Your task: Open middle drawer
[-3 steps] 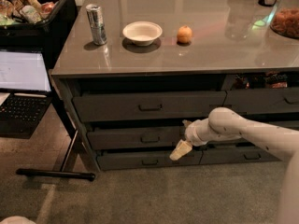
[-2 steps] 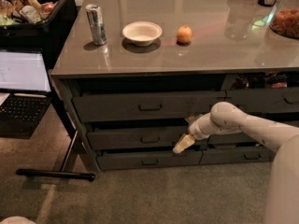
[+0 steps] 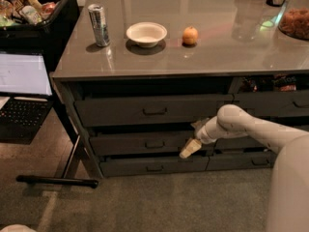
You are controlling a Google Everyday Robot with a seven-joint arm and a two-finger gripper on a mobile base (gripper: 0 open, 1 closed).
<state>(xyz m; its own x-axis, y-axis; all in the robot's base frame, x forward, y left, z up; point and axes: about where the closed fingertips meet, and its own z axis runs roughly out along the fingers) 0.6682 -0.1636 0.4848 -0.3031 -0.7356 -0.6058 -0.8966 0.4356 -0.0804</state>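
The middle drawer (image 3: 130,143) is a wide dark grey front with a small dark handle (image 3: 154,144), set between the taller top drawer (image 3: 111,111) and the thin bottom drawer (image 3: 125,166). A dark gap shows above its front. My gripper (image 3: 190,148) is at the right end of this drawer's front, to the right of the handle and apart from it. The pale arm (image 3: 251,129) reaches in from the right edge of the view.
On the counter (image 3: 217,57) stand a can (image 3: 99,18), a white bowl (image 3: 146,34) and an orange (image 3: 190,35). A laptop (image 3: 24,76) and a black bin (image 3: 48,18) are at left, with a stand foot (image 3: 58,181) on the floor. More drawers (image 3: 285,103) lie to the right.
My gripper has shifted slightly right along the middle drawer's front. The drawers look unchanged.
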